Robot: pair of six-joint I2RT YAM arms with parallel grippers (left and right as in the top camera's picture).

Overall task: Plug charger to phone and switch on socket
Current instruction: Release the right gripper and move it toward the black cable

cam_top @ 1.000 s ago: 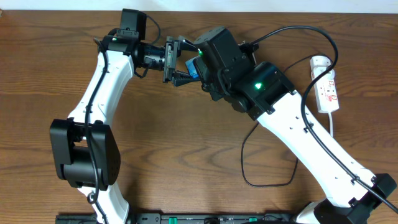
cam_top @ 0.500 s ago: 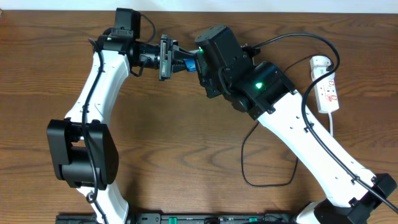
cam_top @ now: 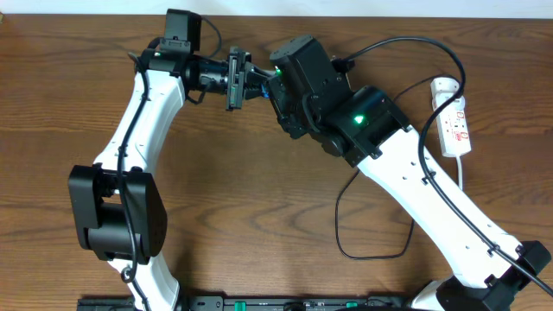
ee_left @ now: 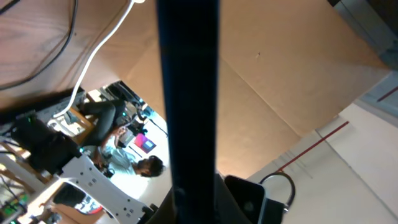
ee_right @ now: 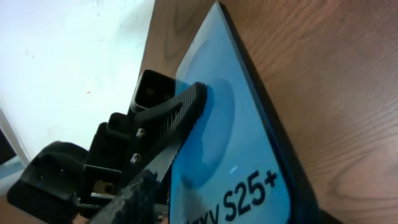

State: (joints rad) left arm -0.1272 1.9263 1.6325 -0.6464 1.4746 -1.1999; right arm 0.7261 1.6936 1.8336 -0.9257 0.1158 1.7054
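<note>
Over the wood desk [cam_top: 259,199], left claw [cam_top: 235,79] clamped the phone [ee_right: 236,168], right claw [cam_top: 275,88] beside it, grip untellable; charger [cam_top: 406,39] tip needed squaring to the port slowly.

i count two white robot arms from here, the left arm [cam_top: 143,121] and the right arm [cam_top: 432,190], one galaxy s25+ phone [ee_right: 239,155], one white power strip [cam_top: 455,123], one black charger cable [cam_top: 410,38], one round white adapter [cam_top: 443,85], one white cord [cam_top: 462,173].
</note>
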